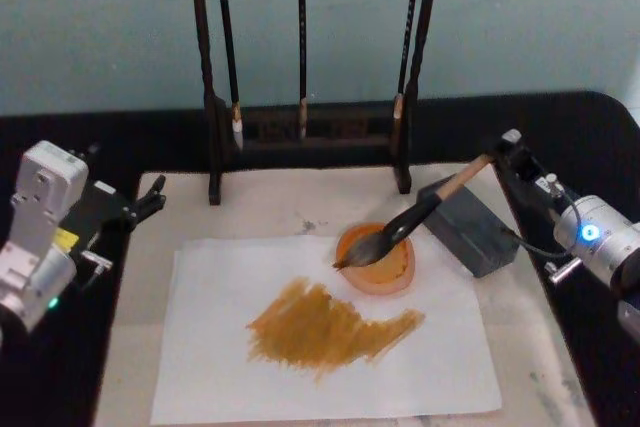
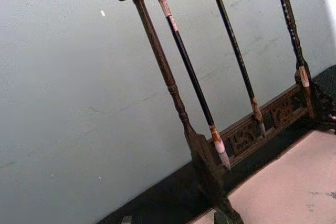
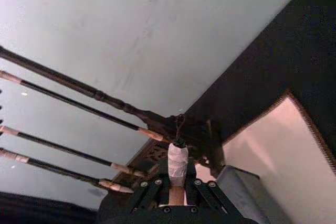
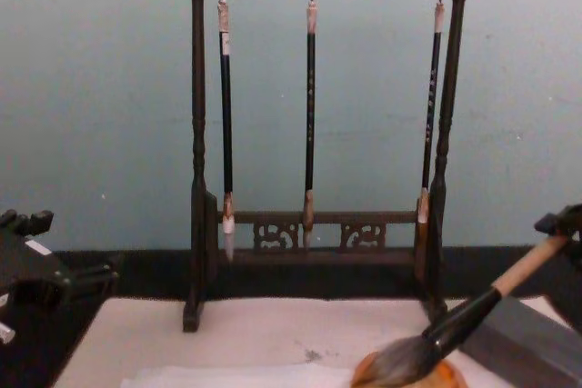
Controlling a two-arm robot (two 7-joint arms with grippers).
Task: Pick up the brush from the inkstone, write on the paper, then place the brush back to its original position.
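Note:
The brush (image 1: 425, 210) lies tilted, its bushy tuft (image 1: 362, 250) resting in a round orange dish (image 1: 390, 275) and its black shaft crossing the corner of the grey inkstone block (image 1: 475, 232). My right gripper (image 1: 503, 154) is shut on the tan handle near the white end cap (image 3: 177, 160). In the chest view the tuft (image 4: 400, 363) sits low on the dish. The paper (image 1: 215, 347) lies flat in front, bearing broad ochre strokes (image 1: 320, 327). My left gripper (image 1: 150, 199) stands open at the mat's left edge, away from everything.
A dark wooden rack (image 4: 309, 233) stands at the back with three slim brushes (image 4: 311, 115) hanging from it. An off-white mat (image 1: 270, 207) lies under the paper on a black table (image 1: 560, 127). A pale wall is behind.

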